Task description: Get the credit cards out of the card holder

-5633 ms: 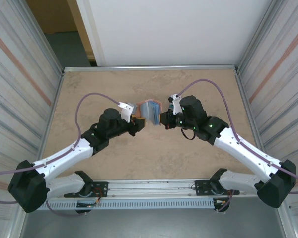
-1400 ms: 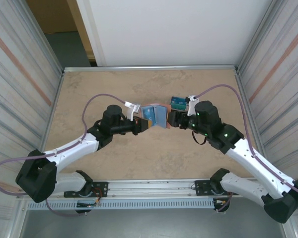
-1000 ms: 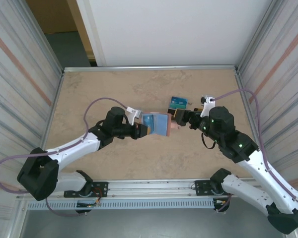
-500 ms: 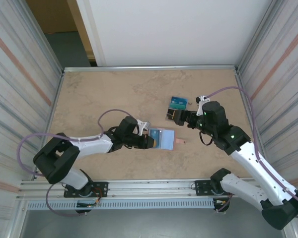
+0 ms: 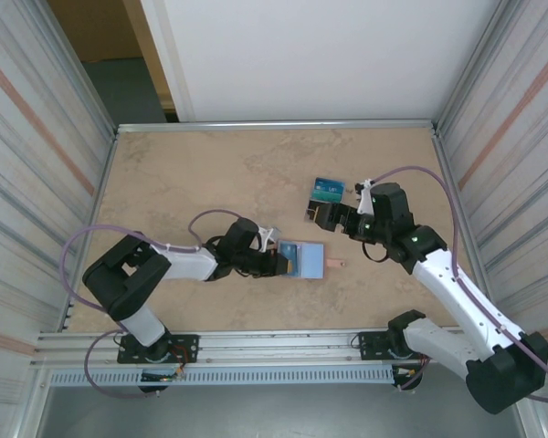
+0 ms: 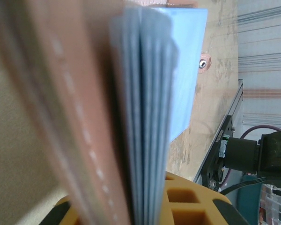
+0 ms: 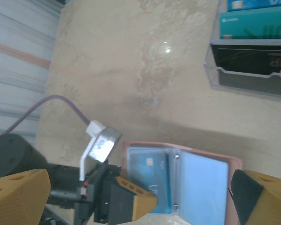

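Currently: card holder [image 5: 310,260] lying open on table [image 5: 183,173], lower centre; left jaws clamped on its left edge; right jaws wide, empty, upper right. Risk: credit cards [image 7: 147,180] sleeved snug, so pull may drag holder from pinch.

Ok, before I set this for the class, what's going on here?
The left arm holds the pink card holder spread open and flat, its jaws shut on one edge. A credit card sits in one pocket, not yet pulled out. The right arm hovers just beyond, jaws wide open and holding nothing, beside a clear box of cards.
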Robot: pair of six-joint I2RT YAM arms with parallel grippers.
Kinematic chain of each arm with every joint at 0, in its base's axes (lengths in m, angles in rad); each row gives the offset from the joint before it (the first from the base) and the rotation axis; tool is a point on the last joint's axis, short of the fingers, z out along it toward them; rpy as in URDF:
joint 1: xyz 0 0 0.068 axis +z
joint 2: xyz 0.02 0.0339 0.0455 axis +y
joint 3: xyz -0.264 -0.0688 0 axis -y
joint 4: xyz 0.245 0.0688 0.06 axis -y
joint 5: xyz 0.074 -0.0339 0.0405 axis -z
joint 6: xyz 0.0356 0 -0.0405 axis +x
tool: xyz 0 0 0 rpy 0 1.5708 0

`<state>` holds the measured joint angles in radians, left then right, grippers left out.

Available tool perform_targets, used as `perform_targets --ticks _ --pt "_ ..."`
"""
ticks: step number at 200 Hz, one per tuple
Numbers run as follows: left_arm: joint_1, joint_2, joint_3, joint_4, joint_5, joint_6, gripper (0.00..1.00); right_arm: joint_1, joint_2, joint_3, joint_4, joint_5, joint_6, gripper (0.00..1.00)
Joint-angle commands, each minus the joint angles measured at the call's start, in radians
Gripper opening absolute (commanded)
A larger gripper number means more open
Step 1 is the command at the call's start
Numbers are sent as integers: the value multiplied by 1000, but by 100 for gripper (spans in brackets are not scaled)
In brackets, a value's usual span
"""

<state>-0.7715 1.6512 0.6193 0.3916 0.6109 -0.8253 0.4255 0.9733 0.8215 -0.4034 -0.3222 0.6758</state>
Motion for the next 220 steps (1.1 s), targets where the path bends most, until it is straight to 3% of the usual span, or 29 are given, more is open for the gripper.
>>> perform_targets --ticks 1,37,106,153,192,220 --pt "27 18 8 28 53 -9 5 -4 11 -6 78 -70 24 99" --pt "54 24 21 -40 63 36 17 -2 59 -22 138 -121 30 97" --pt "92 1 83 -288 -29 208 35 -3 47 -32 105 -59 25 99" --pt "100 -84 89 -426 -149 261 51 -1 47 -23 94 -70 19 99" --pt "96 -215 60 -499 -298 273 54 13 97 6 25 -53 -2 100" --pt "69 -322 23 -495 -442 270 54 26 118 -8 34 -74 20 80"
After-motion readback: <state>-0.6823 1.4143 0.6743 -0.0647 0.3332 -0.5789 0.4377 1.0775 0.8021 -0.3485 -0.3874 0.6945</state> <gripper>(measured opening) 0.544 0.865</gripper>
